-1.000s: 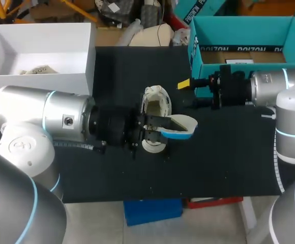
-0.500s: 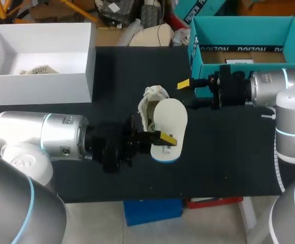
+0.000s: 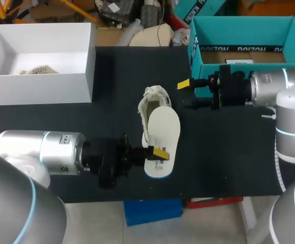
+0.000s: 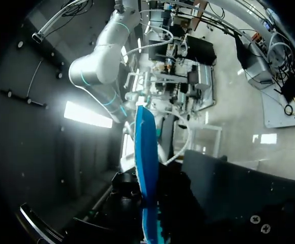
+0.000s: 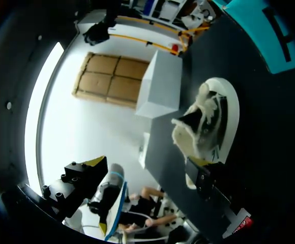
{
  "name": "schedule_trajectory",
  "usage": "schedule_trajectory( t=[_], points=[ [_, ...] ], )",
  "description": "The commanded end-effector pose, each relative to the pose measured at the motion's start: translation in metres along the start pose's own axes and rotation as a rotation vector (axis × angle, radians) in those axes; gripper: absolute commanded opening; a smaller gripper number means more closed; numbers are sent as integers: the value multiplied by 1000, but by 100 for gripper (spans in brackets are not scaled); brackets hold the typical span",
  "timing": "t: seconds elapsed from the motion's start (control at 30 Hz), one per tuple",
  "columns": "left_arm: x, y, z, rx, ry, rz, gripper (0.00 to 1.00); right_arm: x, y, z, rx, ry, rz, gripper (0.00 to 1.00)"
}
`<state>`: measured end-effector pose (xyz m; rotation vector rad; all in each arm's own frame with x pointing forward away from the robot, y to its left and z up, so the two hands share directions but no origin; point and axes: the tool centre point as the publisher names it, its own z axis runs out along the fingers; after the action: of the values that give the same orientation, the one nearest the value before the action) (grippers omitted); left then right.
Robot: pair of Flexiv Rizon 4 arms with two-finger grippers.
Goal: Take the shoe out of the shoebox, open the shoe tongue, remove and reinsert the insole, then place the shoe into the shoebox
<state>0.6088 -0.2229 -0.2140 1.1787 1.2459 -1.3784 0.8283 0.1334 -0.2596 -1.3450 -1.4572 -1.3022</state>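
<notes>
A cream shoe (image 3: 152,103) lies on the black table (image 3: 229,152) near its middle, opening upward. Its insole (image 3: 163,137), white on top with a blue underside, is out of the shoe and overlaps the shoe's near end. My left gripper (image 3: 156,152) is shut on the insole's near end. In the left wrist view the insole (image 4: 144,168) stands edge-on between the dark fingers. My right gripper (image 3: 186,94) hangs open just right of the shoe, touching nothing. The right wrist view has the shoe (image 5: 211,122) ahead of the open right gripper (image 5: 145,165).
The teal shoebox (image 3: 196,51) stands open at the back right, behind my right arm. A white box (image 3: 40,81) with a small item inside sits at the back left. Black table shows bare at the front right.
My left arm drew back toward the table's front left, lowering the insole and turning its white face up. The shoe shifted slightly. The right arm kept still.
</notes>
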Motion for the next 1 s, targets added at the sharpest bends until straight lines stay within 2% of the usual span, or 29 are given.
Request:
schedule_trajectory(
  t=[0.03, 0.3, 0.37, 0.57, 0.73, 0.83, 1.0],
  points=[
    [-1, -1, 1, -3, 3, 1, 0, 0, -1, 2, -4, -1, 0, 100],
    [-1, -1, 1, -3, 3, 1, 0, 0, -1, 2, -4, -1, 0, 100],
    [0, -11, 4, 22, -52, 78, 0, 0, -1, 2, -4, -1, 0, 100],
    [23, -13, -3, -1, -128, 199, 0, 0, -1, 2, -4, -1, 0, 100],
    [45, 2, -9, -11, -159, 230, 0, 0, -1, 2, -4, -1, 0, 100],
    [56, 12, -10, -21, -140, 239, 0, 0, -1, 2, -4, -1, 0, 100],
    [66, 40, -12, -57, -112, 221, 0, 0, -1, 2, -4, -1, 0, 100]
  ],
)
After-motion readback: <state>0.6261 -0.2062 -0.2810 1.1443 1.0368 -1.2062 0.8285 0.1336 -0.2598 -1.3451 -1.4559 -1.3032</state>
